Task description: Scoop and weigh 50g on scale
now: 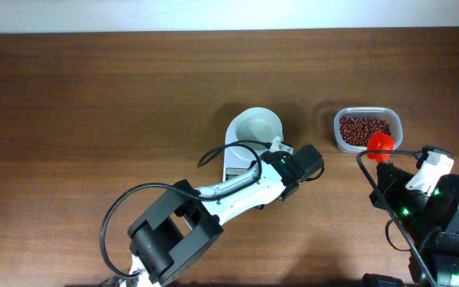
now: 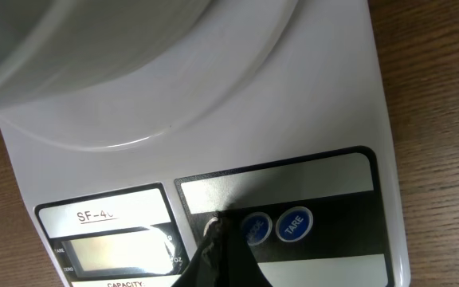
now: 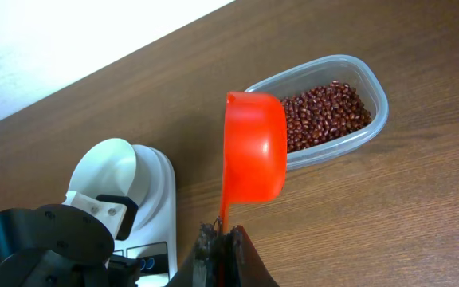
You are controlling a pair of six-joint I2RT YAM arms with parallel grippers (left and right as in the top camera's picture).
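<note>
The white scale point(image 2: 317, 119) lies mid-table with its round white bowl point(image 1: 255, 126) on top; the bowl looks empty. My left gripper point(image 2: 221, 227) is shut, its tip resting on the scale's panel just left of the two blue buttons point(image 2: 293, 225). The display point(image 2: 114, 251) shows no readable digits. My right gripper point(image 3: 223, 235) is shut on the handle of a red scoop point(image 3: 253, 147). The scoop hangs at the near right rim of the clear container point(image 3: 373, 96) of reddish-brown beans point(image 3: 325, 112). I cannot see inside the scoop.
The left arm point(image 1: 237, 187) reaches from the bottom left over the scale's front. A cable point(image 1: 217, 151) loops beside the scale. The right arm's base point(image 1: 445, 215) fills the lower right corner. The table's far edge point(image 1: 213, 32) meets a white wall.
</note>
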